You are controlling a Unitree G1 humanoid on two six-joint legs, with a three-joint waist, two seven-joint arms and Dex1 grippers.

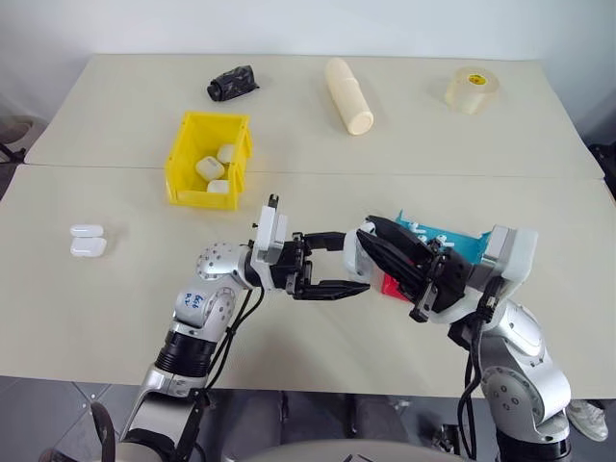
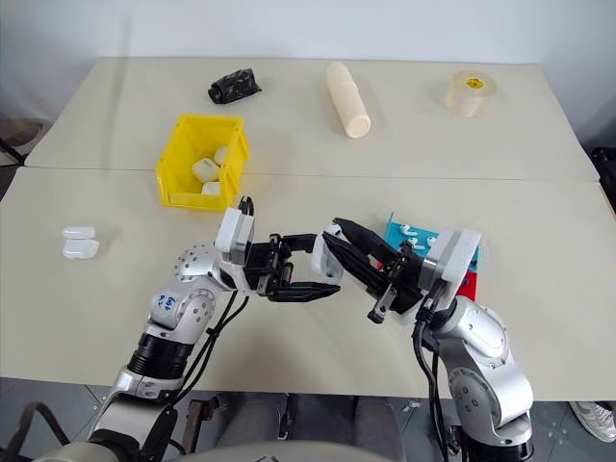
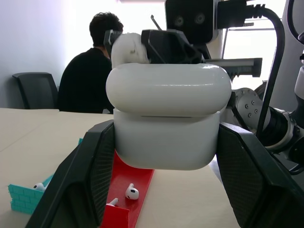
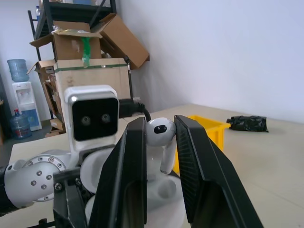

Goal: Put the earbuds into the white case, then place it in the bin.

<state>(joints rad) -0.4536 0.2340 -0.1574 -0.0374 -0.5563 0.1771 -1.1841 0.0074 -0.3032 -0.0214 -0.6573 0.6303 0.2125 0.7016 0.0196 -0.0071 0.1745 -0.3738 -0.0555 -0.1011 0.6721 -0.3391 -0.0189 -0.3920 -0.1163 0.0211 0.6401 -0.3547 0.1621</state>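
My left gripper [image 1: 348, 262] is shut on the white case [image 3: 166, 123], holding it above the table's near middle. My right gripper [image 4: 160, 121] is shut on one earbud [image 4: 160, 135], bud end up, right over the top of the case. More earbuds lie on the red tray [image 3: 131, 191] and several on the blue tray [image 3: 39, 186]. The yellow bin [image 1: 183, 154] stands at the back left with several white cases in it.
One more white case lies open at the left. The blue tray [image 1: 452, 241] and red tray [image 1: 393, 286] sit under my right arm. A black bundle [image 1: 232, 83], cream cylinder [image 1: 348, 96] and tape roll [image 1: 472, 89] line the far side. A person [image 3: 92, 71] sits beyond the table.
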